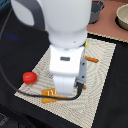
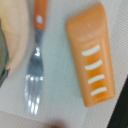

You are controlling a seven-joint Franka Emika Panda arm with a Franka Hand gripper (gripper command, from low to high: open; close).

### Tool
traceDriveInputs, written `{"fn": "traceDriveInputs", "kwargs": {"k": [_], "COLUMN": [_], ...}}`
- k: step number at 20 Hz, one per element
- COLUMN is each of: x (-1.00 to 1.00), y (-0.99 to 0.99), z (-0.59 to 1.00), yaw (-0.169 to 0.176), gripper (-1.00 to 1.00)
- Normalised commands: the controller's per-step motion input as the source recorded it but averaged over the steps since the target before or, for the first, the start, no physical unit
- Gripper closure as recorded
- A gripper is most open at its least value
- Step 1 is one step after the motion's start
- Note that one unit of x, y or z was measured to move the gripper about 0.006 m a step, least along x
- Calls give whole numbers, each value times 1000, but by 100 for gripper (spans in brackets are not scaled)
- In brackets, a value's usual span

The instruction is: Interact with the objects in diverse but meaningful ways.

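The golden-brown bread loaf (image 2: 92,55) with white score marks lies flat on the beige placemat, right under the wrist camera. In the exterior view only its end (image 1: 49,92) shows beside the arm's hand. The round red tomato (image 1: 29,77) sits at the mat's edge on the exterior view's left. A yellow sliver (image 1: 86,44) peeks out behind the arm; I cannot tell which toy it is. The gripper's hand (image 1: 65,84) hangs low over the mat, beside the loaf, and its fingers are hidden in both views.
A fork (image 2: 34,70) with an orange-brown handle lies beside the loaf. A pale rounded rim (image 2: 11,35) lies by the fork. Another orange handle (image 1: 92,59) lies on the placemat (image 1: 102,65). A grey pot (image 1: 95,11) and a bowl (image 1: 122,17) stand at the back.
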Motion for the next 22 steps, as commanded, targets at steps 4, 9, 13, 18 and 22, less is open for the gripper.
{"fn": "traceDriveInputs", "kwargs": {"k": [4,9,13,18,22], "x": [3,-139,-269,-420,-266], "y": [675,386,151,270,343], "z": [56,-66,-200,-278,-280], "yaw": [75,74,67,69,74], "gripper": [-100,-100,-100,-100,-100]}}
